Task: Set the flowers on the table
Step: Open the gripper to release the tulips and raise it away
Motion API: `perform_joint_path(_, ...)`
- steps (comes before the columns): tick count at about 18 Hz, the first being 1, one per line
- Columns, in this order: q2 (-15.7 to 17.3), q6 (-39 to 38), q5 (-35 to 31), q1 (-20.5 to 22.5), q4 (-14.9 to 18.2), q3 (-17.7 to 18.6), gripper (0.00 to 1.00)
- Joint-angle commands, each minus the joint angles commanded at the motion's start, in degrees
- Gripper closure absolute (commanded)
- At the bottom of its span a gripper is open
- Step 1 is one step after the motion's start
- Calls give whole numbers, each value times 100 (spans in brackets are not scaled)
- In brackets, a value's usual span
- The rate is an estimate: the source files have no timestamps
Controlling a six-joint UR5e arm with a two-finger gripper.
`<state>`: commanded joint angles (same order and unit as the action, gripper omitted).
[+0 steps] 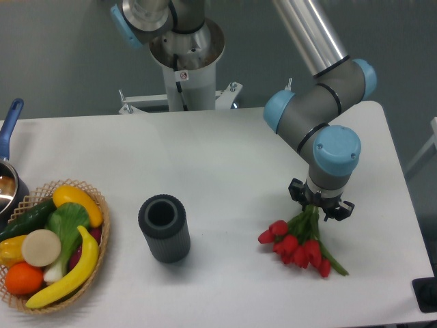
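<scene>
The flowers (298, 247), a bunch of red tulips with green stems, hang tilted at the right side of the white table (225, 157), blooms low near the surface and pointing to the front left. My gripper (319, 208) points straight down over the stems and is shut on them. Its fingers are visible just below the blue-capped wrist. I cannot tell whether the blooms touch the tabletop.
A dark ribbed cylinder vase (164, 228) stands upright left of centre. A wicker basket (51, 246) of fruit and vegetables sits at the front left, with a blue-handled pot (8, 167) behind it. The robot base (184, 61) rises at the back edge.
</scene>
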<state>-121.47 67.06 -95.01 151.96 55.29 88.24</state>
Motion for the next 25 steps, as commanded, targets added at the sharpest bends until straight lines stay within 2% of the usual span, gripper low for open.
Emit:
perform_joint_path(4,132,-9,44,53,-18,9,0)
perform_joint_path(7,526,-9,271,114,-237,-61,0)
perform_joint_path(10,1001,0,466,141,-185,-70,0)
perform_joint_path(12,1186,87,483,158,-124,-18,0)
perform_joint_path(16,1607,667,632,281,385,9,0)
perform_joint_path(20,1933,1386,984,667,790,53,0)
perform_joint_path(25,2548,2529,1046,1247,1554,193,0)
